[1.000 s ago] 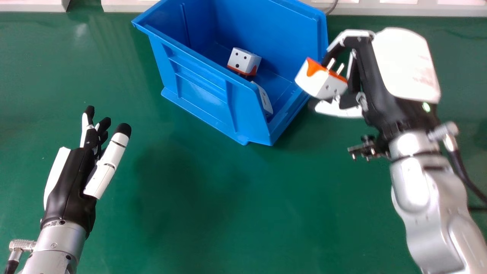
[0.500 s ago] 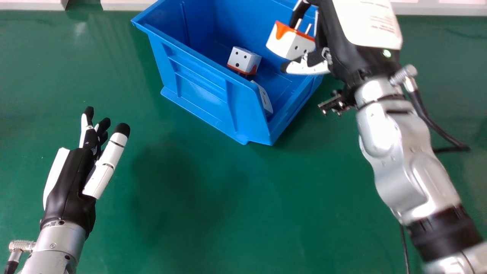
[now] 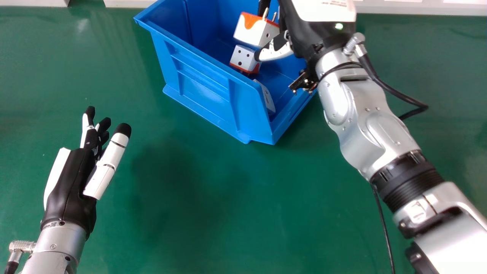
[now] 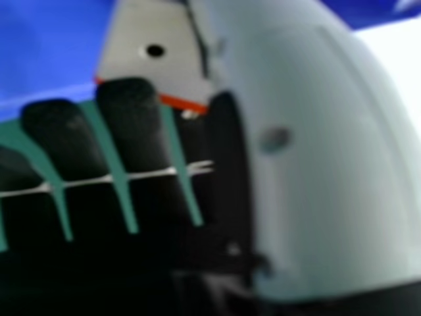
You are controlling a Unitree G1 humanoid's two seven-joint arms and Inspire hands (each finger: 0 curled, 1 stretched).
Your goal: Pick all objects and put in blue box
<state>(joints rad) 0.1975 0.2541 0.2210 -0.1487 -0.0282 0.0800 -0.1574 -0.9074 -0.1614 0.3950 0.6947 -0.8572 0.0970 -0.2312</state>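
left hand [image 3: 68, 186] relaxed and wide, i hold it over the green table's [image 3: 190, 209] left side; a white ledge [image 3: 34, 3] runs beyond the far edge. near that edge stands the blue box [image 3: 201, 80], its far rim cut off, with a dotted plug [image 3: 243, 57] inside and a white block [image 3: 268, 97] half hidden by a wall. my right hand [image 3: 312, 32] pinches an orange-trimmed plug [image 3: 254, 30] over the box, fingers partly cut off.

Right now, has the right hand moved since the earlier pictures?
Yes: in the head view the right hand has moved left, from the right edge of the blue box to over it.
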